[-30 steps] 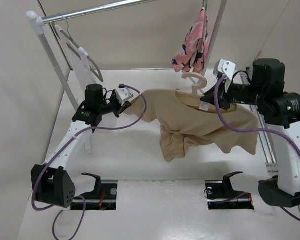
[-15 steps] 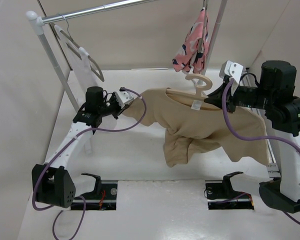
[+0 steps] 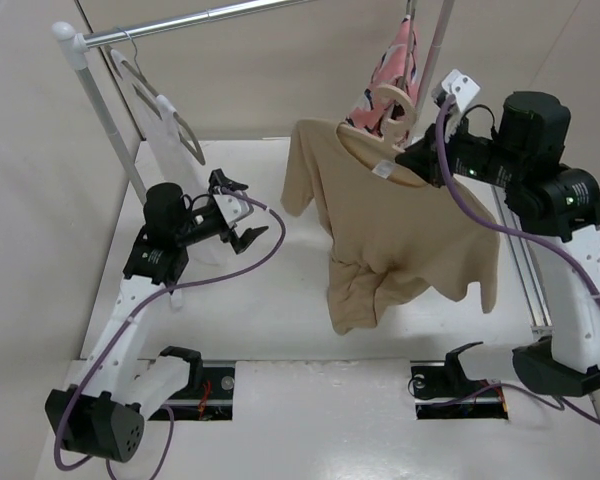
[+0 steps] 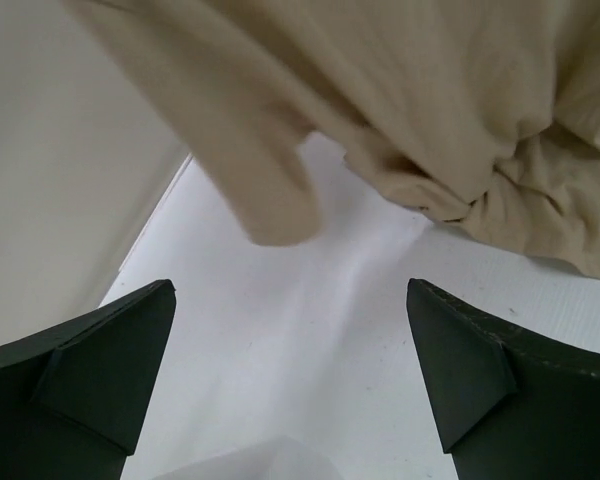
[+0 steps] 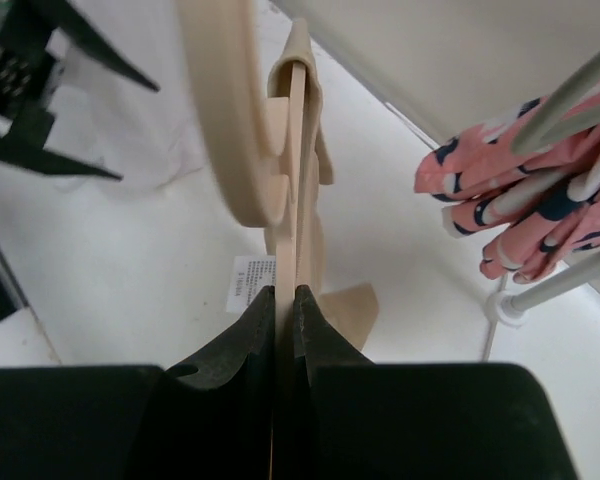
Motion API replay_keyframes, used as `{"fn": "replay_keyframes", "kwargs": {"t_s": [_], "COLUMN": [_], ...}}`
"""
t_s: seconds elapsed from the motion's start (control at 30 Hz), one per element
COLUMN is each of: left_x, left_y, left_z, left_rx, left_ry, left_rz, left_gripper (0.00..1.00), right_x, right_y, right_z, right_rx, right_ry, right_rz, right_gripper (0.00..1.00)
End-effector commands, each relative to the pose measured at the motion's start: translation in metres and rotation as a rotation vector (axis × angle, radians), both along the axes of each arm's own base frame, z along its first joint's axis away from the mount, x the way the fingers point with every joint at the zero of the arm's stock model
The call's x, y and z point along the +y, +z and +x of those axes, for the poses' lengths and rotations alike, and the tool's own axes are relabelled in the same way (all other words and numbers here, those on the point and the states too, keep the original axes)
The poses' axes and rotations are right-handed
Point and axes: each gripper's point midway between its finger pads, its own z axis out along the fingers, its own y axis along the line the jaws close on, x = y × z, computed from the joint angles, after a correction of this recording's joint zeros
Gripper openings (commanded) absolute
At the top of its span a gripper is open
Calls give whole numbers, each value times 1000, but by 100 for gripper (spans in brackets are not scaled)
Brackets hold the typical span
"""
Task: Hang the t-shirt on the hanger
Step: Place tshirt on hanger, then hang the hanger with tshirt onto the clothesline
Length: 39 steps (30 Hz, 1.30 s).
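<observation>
- Hanging on the pale beige wood-coloured loop hanger (image 3: 393, 100) at upper centre, the plain tan cotton t-shirt (image 3: 400, 230) drapes mid-frame.
- Clenched on that hanger, the right gripper (image 3: 412, 160) has raised it.
- Centre left, the left gripper (image 3: 242, 210) has just released the sleeve (image 3: 298, 190); jaws wide, empty.
- Judgement: shirt mounted, task nearly complete.

**What stands in the background**

A metal rail (image 3: 195, 20) runs across the far side. It is held at the left by a white post (image 3: 100, 110) and at the right by a slanted pole (image 3: 435, 45). On the far left, thin grey hangers (image 3: 132, 62) carry a white garment (image 3: 165, 135). On the far right hangs a pink patterned garment (image 3: 405, 45). Below lies the white table (image 3: 280, 300), with beige walls (image 3: 20, 250) around it.
</observation>
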Motion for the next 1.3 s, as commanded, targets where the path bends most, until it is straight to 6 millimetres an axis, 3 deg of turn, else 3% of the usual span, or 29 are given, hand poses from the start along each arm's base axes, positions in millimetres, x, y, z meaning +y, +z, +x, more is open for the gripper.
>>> {"fn": "replay_keyframes", "kwargs": {"t_s": [0.0, 0.17, 0.27, 0.47, 0.6, 0.77, 0.8, 0.87, 0.97, 1.0, 1.13, 1.27], "left_x": [-9, -10, -8, -5, -2, 0, 1, 2, 3, 3, 4, 5], "left_y": [6, 2, -2, 0, -6, -9, -11, -14, -16, -14, -14, -17], "left_z": [-16, -22, -23, -24, -22, -23, -22, -23, -21, -21, -19, -18], "left_rx": [-16, 9, 25, -1, 11, 5, 11, 19, 17, 8, 7, 6], "left_ry": [-57, -52, -28, -5, 25, 35, 47, 58, 67, 66, 75, 86], "left_rz": [-50, -66, -71, -88, -96, -96, -101, -104, -104, -106, -105, -103], "left_gripper": [100, 100, 100, 100, 100, 100, 100, 100, 100, 100, 100, 100], "right_x": [5, 47, 54, 47, 50, 46, 48, 44, 32, 23, 16, 8], "right_y": [60, 75, 91, 126, 133, 145, 139, 146, 144, 152, 152, 141], "right_z": [25, 54, 78, 114, 138, 152, 159, 159, 174, 173, 193, 212], "right_rx": [-150, -140, -171, -281, -316, -353, -343, -363, -379, -401, -415, -410], "right_ry": [-146, -132, -227, -376, -437, -490, -504, -520, -581, -593, -617, -649], "right_rz": [129, 210, 270, 414, 477, 516, 508, 529, 540, 555, 553, 533], "right_gripper": [0, 0, 0, 0, 0, 0, 0, 0, 0, 0, 0, 0]}}
